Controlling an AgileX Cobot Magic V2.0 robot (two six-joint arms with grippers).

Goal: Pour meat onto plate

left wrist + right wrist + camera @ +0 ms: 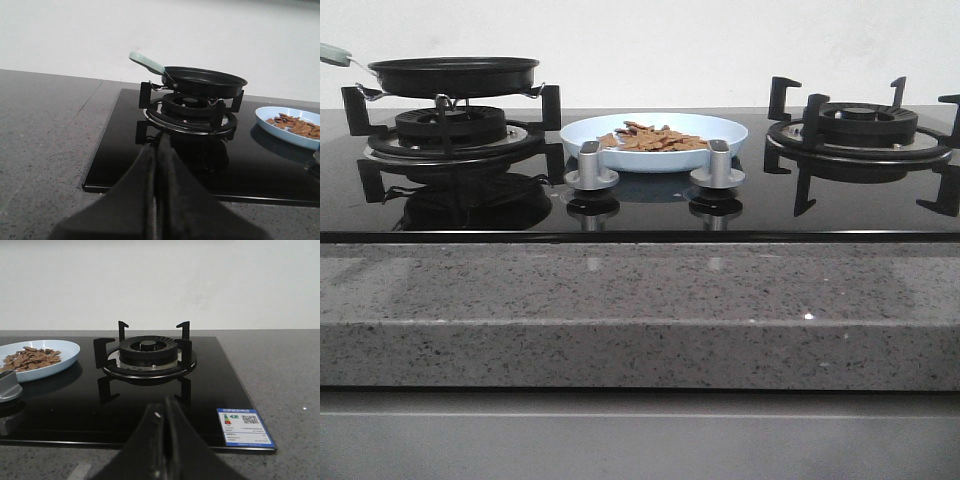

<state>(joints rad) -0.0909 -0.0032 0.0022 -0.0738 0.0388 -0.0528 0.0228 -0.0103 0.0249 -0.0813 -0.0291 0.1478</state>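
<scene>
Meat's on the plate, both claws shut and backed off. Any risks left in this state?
1. The plate sits directly on the glass hob right behind the two knobs; an arm sweeping low could nudge it and scatter the meat.
2. The pan rests on the left burner with its handle sticking out sideways, likely easy for the left claw to snag.

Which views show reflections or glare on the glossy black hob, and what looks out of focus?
Front view: knobs and burner grates mirror in the hob glass. Left wrist view: the plate reflects darkly; the shut left end effector is blurred. Right wrist view: the burner reflects; the right end effector is soft.
</scene>
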